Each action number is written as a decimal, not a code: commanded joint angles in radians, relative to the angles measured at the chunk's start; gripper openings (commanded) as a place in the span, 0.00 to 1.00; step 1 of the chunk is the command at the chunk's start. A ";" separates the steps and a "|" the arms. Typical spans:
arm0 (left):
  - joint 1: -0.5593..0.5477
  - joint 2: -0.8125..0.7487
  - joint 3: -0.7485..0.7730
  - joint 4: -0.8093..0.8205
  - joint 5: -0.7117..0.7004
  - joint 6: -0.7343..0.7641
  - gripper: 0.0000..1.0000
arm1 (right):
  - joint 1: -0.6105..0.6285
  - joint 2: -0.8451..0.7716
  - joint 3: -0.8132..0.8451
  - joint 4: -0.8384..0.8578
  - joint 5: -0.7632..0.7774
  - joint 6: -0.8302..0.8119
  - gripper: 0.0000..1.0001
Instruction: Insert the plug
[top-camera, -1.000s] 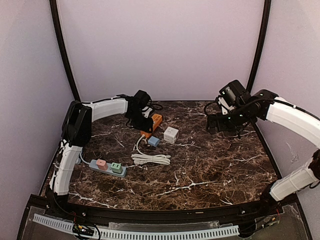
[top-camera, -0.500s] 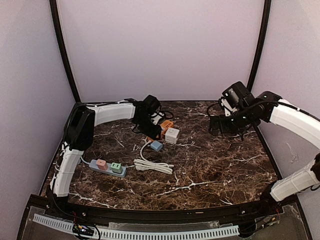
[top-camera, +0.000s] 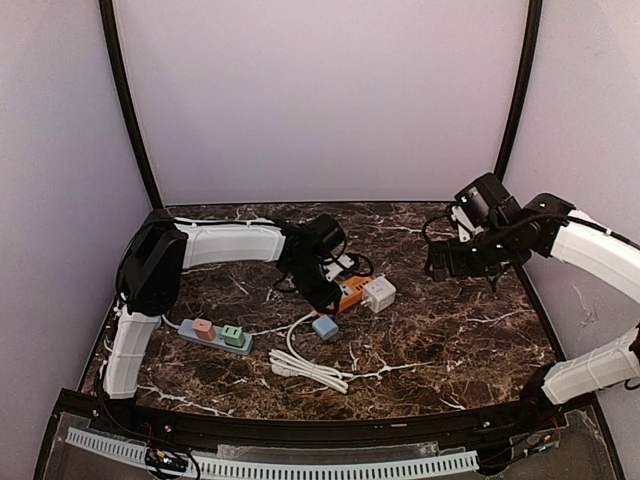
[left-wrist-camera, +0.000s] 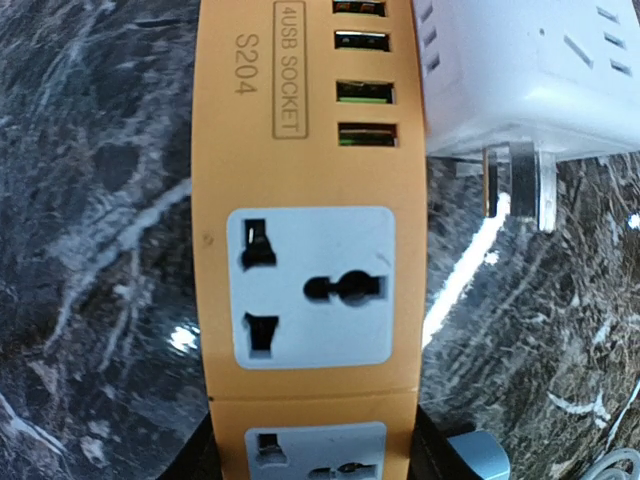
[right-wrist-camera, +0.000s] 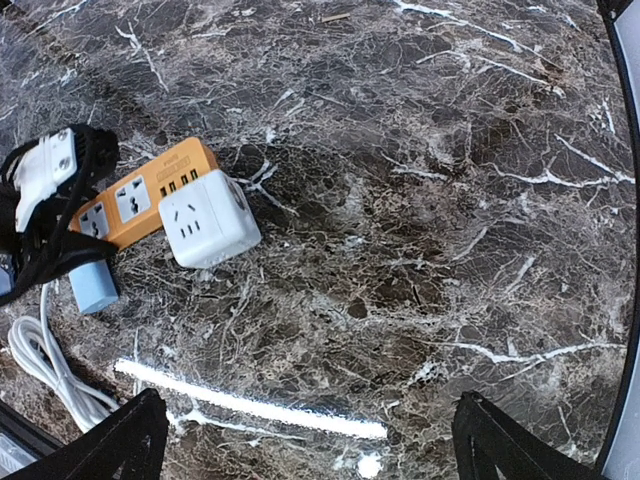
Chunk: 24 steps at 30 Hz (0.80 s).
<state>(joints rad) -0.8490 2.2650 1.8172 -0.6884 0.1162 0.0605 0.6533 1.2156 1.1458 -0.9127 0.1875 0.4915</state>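
Partly hidden: the left pincer (left-wrist-camera: 318, 452) shows only as dark edges flanking one end of the orange plastic power strip (left-wrist-camera: 300, 200). It is clamped on the strip, fingertips cut off by the frame. The strip reads "4USB SOCKET" and "S204", with four USB ports beside the label. A white cube adapter (left-wrist-camera: 530, 70) touches the strip's right side, metal prongs showing at its edge, its body cropped. The small pale-blue plug (top-camera: 325, 327) lies unplugged on the dark marble-patterned bench (top-camera: 450, 340), just near of the strip. A white coiled cable (top-camera: 310, 368) lies nearer still. The grey power strip (top-camera: 215, 335) sits to the left, its markings too small to read. The right pincer (right-wrist-camera: 318, 445) is spread wide and empty over the far right.
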 joint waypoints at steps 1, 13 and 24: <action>-0.071 -0.068 -0.077 -0.121 0.033 0.022 0.25 | -0.008 -0.025 -0.025 0.022 0.007 0.008 0.99; -0.076 -0.146 -0.050 -0.138 -0.073 0.052 0.62 | -0.007 0.001 -0.036 0.097 -0.021 0.002 0.99; -0.076 -0.222 0.034 -0.112 -0.061 -0.024 0.91 | -0.010 -0.018 -0.046 0.120 0.009 0.007 0.99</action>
<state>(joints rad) -0.9268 2.1193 1.8023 -0.7853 0.0505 0.0624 0.6533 1.2129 1.1118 -0.8200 0.1768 0.4919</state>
